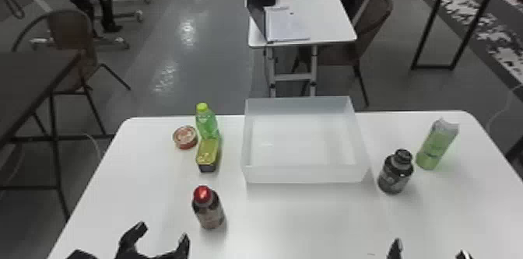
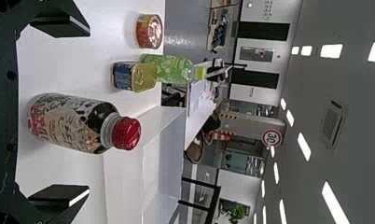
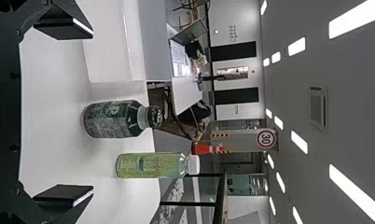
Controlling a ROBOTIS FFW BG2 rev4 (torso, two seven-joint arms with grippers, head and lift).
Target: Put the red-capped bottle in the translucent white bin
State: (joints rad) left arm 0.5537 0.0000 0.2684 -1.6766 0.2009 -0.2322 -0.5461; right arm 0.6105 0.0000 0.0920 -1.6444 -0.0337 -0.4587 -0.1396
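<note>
On the table [image 1: 295, 215] stands the red-capped bottle [image 1: 209, 209]; left pincer [image 1: 163, 232] nearby, spread.

Four bottles [image 1: 210, 213] are standing on the worktop [image 1: 307, 219], two left and two right; two tins [image 1: 207, 151] are sitting left, and one bin [image 1: 303, 174] is resting between the bottle pairs.

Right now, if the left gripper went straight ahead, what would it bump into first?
The left gripper would probably meet the red-capped bottle first: the left wrist view shows it in line between the spread fingers, though depth is hard to judge there.
</note>
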